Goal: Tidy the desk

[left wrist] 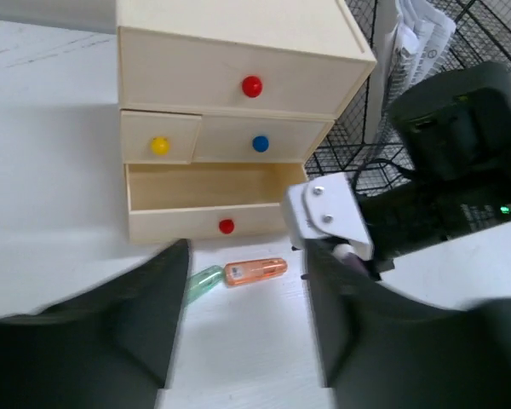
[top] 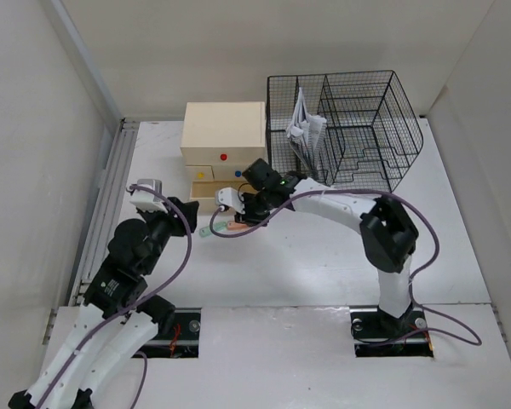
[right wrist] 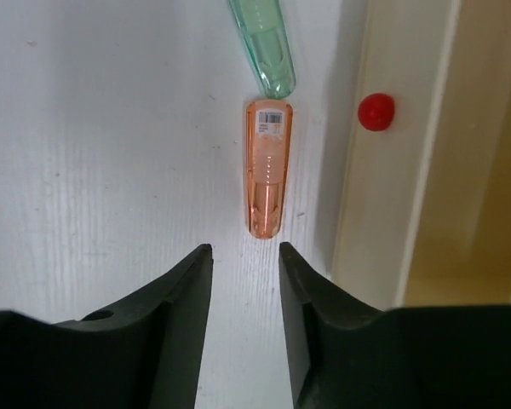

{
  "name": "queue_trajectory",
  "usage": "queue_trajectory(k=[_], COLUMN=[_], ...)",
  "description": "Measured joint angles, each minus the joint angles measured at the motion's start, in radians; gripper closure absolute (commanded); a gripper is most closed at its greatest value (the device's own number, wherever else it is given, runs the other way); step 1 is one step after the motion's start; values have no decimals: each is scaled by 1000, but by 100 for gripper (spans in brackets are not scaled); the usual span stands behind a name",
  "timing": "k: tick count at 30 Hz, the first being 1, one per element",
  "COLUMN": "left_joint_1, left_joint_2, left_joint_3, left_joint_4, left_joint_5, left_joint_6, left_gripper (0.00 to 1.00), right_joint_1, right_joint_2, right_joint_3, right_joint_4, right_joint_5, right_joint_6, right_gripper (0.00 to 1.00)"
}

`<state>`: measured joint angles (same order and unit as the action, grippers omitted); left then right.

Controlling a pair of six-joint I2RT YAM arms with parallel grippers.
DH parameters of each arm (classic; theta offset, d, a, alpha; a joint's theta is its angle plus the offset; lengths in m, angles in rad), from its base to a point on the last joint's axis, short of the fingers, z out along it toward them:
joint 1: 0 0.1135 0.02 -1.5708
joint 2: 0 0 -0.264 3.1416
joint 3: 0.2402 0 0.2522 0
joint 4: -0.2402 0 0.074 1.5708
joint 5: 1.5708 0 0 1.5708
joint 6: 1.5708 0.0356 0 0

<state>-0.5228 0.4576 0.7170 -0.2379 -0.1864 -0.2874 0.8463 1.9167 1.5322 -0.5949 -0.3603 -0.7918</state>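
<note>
The white desk (top: 307, 264) carries a translucent orange tube (right wrist: 266, 170) and a green tube (right wrist: 262, 43), lying end to end just in front of the beige drawer box's (top: 224, 136) open bottom drawer (left wrist: 209, 198). Both tubes also show in the left wrist view, orange (left wrist: 255, 270) and green (left wrist: 203, 281). My right gripper (right wrist: 244, 250) is open and empty, its fingertips just short of the orange tube's rounded end, hovering over it in the top view (top: 241, 217). My left gripper (left wrist: 247, 256) is open and empty, left of the tubes (top: 186, 215).
A black wire mesh organizer (top: 345, 128) with papers (top: 305, 128) stands at the back right, next to the drawer box. The drawers have red (left wrist: 251, 86), yellow (left wrist: 159, 146) and blue (left wrist: 260, 144) knobs. A metal rail (top: 102, 221) runs along the left edge.
</note>
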Motion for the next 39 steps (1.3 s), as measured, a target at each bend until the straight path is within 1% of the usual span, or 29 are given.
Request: queue_trajectory(k=[1, 3, 8, 11, 12, 15, 18, 23, 29, 35, 39], left_joint_1=[0, -1, -1, -1, -1, -1, -1, -1, -1, -1, -1], left_joint_2=[-21, -72, -177, -183, -183, -183, -183, -183, -183, -183, -183], left_joint_3=[-11, -18, -19, -19, -19, -19, -19, -19, -19, -19, -19], left_joint_4=[-16, -25, 10, 16, 15, 16, 16, 15, 16, 15, 16], left_joint_5=[-5, -16, -37, -43, -45, -46, -45, -43, -43, -43, -43], left_joint_6=[7, 21, 33, 36, 37, 38, 40, 42, 43, 43, 43], left_gripper=[61, 68, 68, 68, 68, 65, 62, 62, 60, 59, 59], right_joint_1=[2, 9, 53, 70, 71, 71, 69, 69, 69, 69, 69], right_joint_2=[32, 72, 160, 186, 188, 192, 203, 254, 296, 305, 323], right_joint_3=[10, 15, 38, 62, 64, 77, 91, 146, 205, 222, 254], right_joint_4=[2, -1, -5, -3, -3, 1, 8, 10, -10, -32, -80], right_joint_5=[16, 42, 90, 110, 116, 133, 153, 173, 150, 125, 93], right_joint_6=[10, 26, 64, 84, 89, 103, 120, 138, 145, 140, 117], right_gripper=[63, 63, 60, 55, 51, 45, 44, 40, 40, 40, 48])
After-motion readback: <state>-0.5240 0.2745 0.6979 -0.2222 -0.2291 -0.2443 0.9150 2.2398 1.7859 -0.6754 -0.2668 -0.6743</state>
